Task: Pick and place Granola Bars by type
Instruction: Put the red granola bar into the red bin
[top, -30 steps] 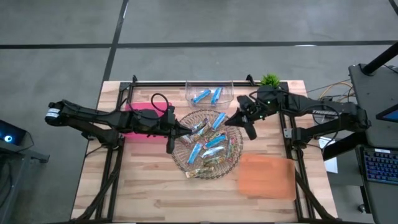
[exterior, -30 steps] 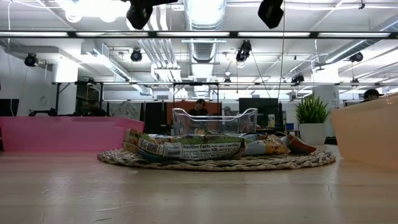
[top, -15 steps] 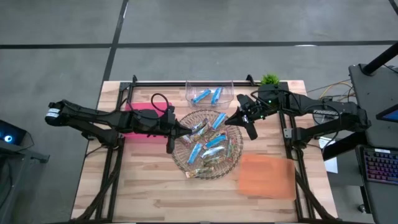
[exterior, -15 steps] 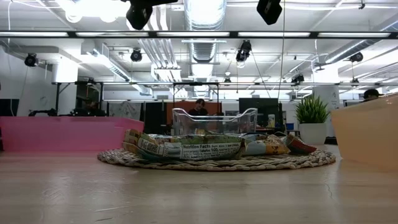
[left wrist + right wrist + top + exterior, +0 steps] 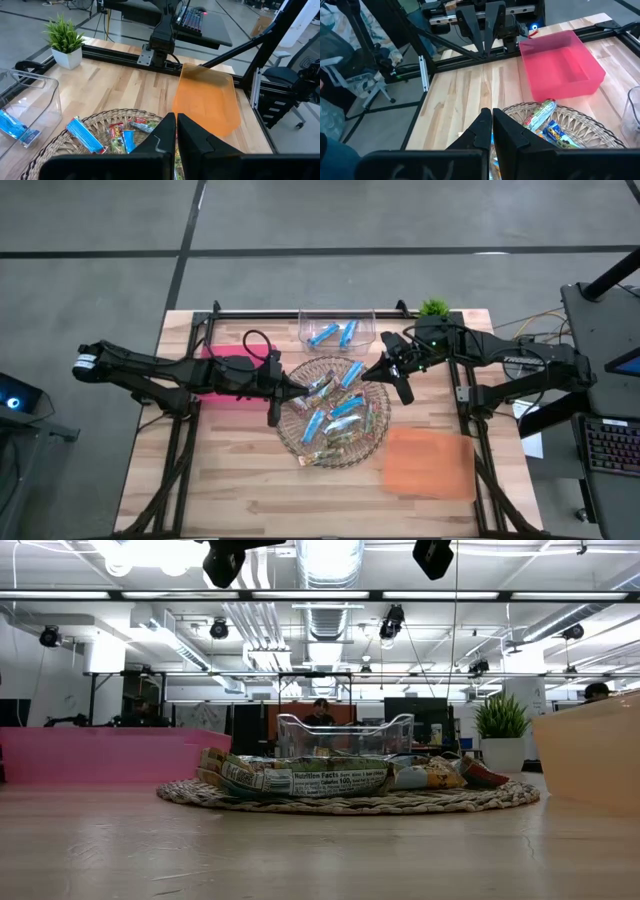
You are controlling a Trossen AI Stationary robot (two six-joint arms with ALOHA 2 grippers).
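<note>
Granola Bars (image 5: 335,418) lie heaped on the wicker tray (image 5: 372,442), two blue ones already in the clear bin (image 5: 336,327). Both grippers, left (image 5: 272,415) and right (image 5: 403,392), hover pinched closed and empty at the tray's edges; best to open wide, then descend on one isolated bar.

The right gripper (image 5: 388,376) sits where it was a second ago, above the tray's (image 5: 372,442) rim; over the last half second, nothing moves.
</note>
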